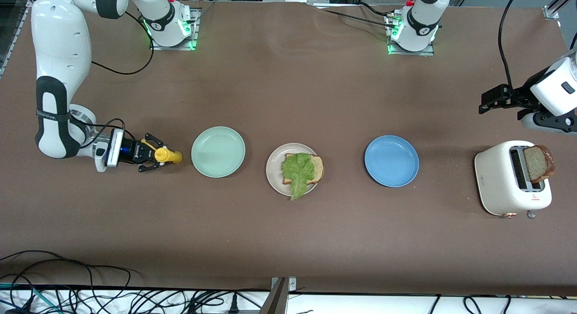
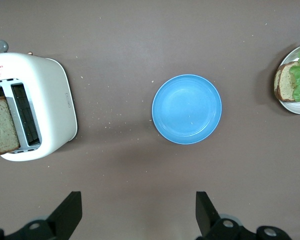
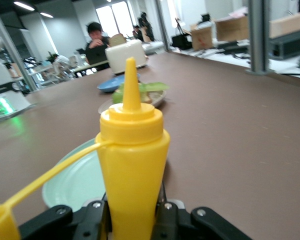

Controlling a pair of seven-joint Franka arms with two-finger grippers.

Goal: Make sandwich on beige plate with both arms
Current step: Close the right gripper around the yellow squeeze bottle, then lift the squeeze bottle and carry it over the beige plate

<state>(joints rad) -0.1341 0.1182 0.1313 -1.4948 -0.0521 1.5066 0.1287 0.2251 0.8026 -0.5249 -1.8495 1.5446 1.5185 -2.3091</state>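
Observation:
The beige plate [image 1: 273,169] sits mid-table holding one brown bread slice [image 1: 318,168] with a ruffled lettuce leaf [image 1: 297,168] on top. A second bread slice [image 1: 537,163] sticks out of the white toaster [image 1: 498,178] at the left arm's end. My right gripper [image 1: 158,155] is shut on a yellow squeeze bottle [image 1: 170,157] beside the mint-green plate [image 1: 218,151]. In the right wrist view both fingers press the bottle [image 3: 132,165], whose nozzle points up. My left gripper [image 1: 486,104] hangs open and empty above the table near the toaster, its jaws [image 2: 138,212] wide apart.
A blue plate [image 1: 391,160] lies between the beige plate and the toaster. The bottle's open cap [image 3: 0,222] dangles on its yellow strap. Cables run along the table edge nearest the front camera. Bare brown tabletop lies between the plates and the robot bases.

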